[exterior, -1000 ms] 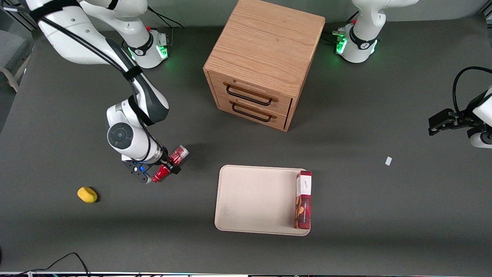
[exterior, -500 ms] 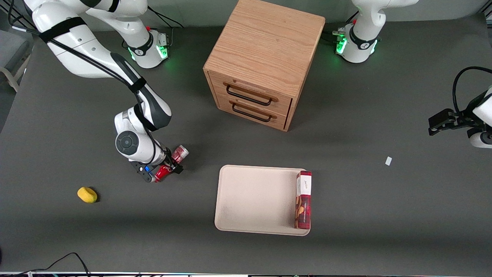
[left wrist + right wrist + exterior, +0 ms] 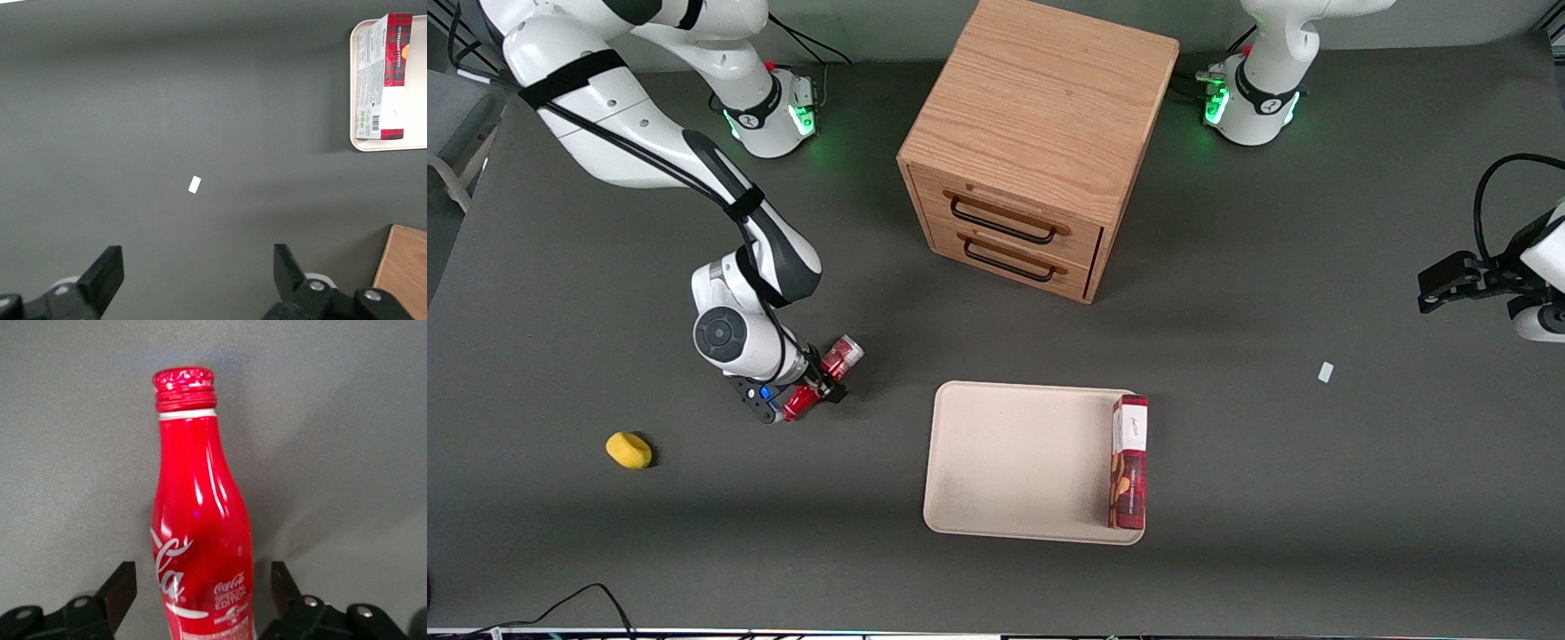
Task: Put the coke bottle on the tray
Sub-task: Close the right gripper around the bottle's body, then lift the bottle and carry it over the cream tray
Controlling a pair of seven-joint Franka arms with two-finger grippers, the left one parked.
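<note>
Gripper (image 3: 811,389) positioned low over table (image 3: 1316,498), fingers spread either side of coke bottle (image 3: 823,378) with gaps visible in right wrist view. Bare table surface seen between gripper and tray (image 3: 1014,458). Tray mostly unoccupied; dark-red box (image 3: 1128,462) laid along tray edge toward parked arm's end. Wooden drawer cabinet (image 3: 1040,133) stands farther from front camera than tray, apart from it. Yellow object (image 3: 629,450) lies toward working arm's end, well apart from tray.

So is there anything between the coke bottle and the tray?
Nothing visible. The gripper straddles the coke bottle, its fingers apart, and only bare table separates it from the tray. A red box occupies the tray's edge nearest the parked arm.
</note>
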